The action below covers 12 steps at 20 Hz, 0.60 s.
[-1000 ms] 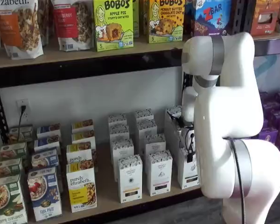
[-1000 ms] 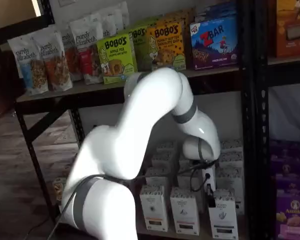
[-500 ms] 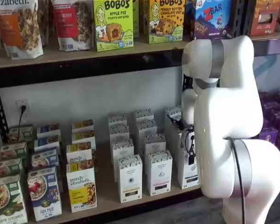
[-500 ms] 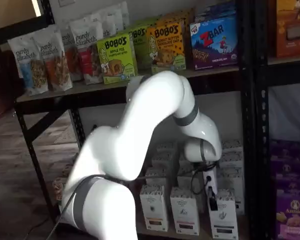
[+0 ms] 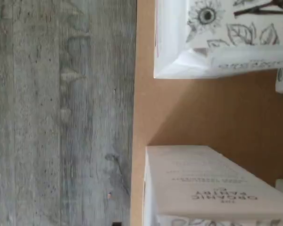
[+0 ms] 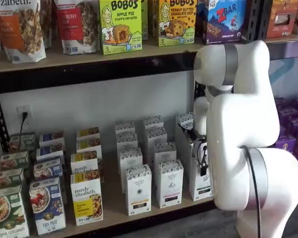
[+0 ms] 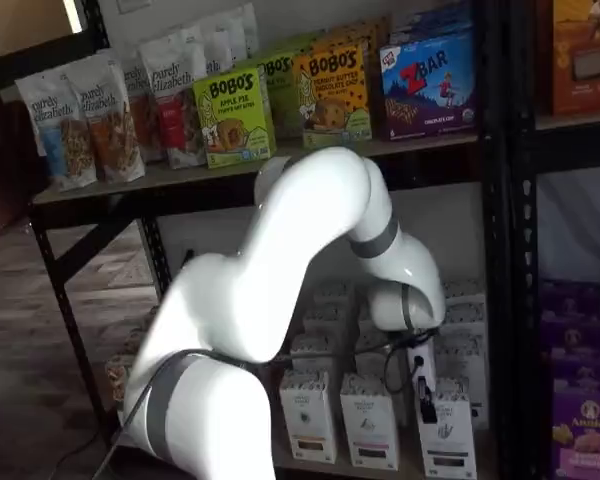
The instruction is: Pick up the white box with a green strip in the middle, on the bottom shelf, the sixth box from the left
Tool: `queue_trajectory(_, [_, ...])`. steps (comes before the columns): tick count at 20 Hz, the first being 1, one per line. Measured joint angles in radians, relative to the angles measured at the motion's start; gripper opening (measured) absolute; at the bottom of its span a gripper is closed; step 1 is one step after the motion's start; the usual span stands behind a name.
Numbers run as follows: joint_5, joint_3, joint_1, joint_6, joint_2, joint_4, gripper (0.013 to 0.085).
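The bottom shelf [image 6: 114, 204] is a pale tan board with rows of boxes on it. The white box named in the task [image 6: 200, 182] stands at the front right, partly behind my arm; its strip is too small to make out. It also shows in a shelf view [image 7: 446, 438]. My gripper [image 7: 426, 404] hangs just over this box's top front edge, a cable beside it. Only a dark finger shape shows, side-on, so whether it is open or shut cannot be told. The wrist view shows the tan board [image 5: 203, 113] and two white boxes with flower prints [image 5: 212, 188].
Similar white boxes [image 6: 138, 189] stand in rows to the left, and colourful Purely Elizabeth boxes [image 6: 87, 198] further left. An upper shelf [image 6: 89, 57] holds snack boxes and bags. A black rack post [image 7: 500, 250] stands to the right. Grey wood floor [image 5: 61, 113] lies in front of the shelf.
My arm has sunk a little, and the gripper has moved down and slightly right to the top of the front right white box.
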Motion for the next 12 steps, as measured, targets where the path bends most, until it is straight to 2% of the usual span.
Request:
queue_trajectory(6, [0.007, -0.004, -0.001, -0.020, 0.001, 0.021, 0.0690])
queue_trajectory(11, [-0.008, 0.008, -0.006, -0.024, -0.006, 0.020, 0.0690])
queue_trajectory(12, [-0.008, 0.011, -0.007, -0.027, -0.007, 0.023, 0.0650])
